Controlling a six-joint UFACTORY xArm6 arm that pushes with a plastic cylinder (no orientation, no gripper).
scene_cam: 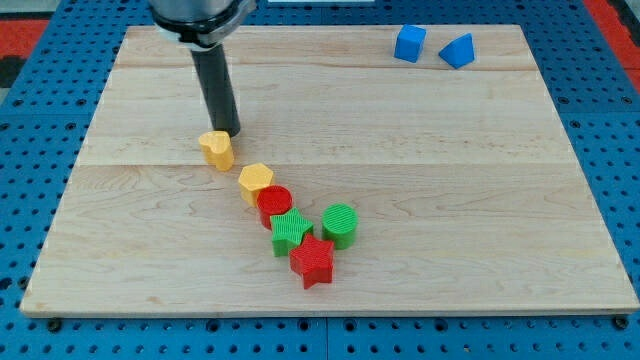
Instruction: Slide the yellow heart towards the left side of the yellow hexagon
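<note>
The desk [450, 200] is a pale wooden board that fills most of the view, resting on a blue pegboard. The arm comes down from the view's top as a dark rod, and my tip [231, 134] sits on the board just above and a shade to the right of the yellow heart [216, 149], touching it or all but touching it. There is no pincer on this arm (only the bare rod), so nothing opens, closes or grips.

Taking the yellow hexagon [255, 181] as the landmark: the yellow heart lies just up and to the left of it, near but with a thin strip of bare wood between them. Touching the hexagon on its lower right is the red cylinder [275, 205], and beyond that, further down and right, huddle the green star [291, 231], the green cylinder [340, 224] and the red star [313, 260]. Far off toward the view's top right stand a blue cube [409, 43] and a blue wedge-like block [457, 50], well apart from the hexagon.

As I judge it, the task is nearly finished: the heart already sits on the hexagon's left side. At most a short nudge down and right remains, gently enough not to shift the hexagon.
</note>
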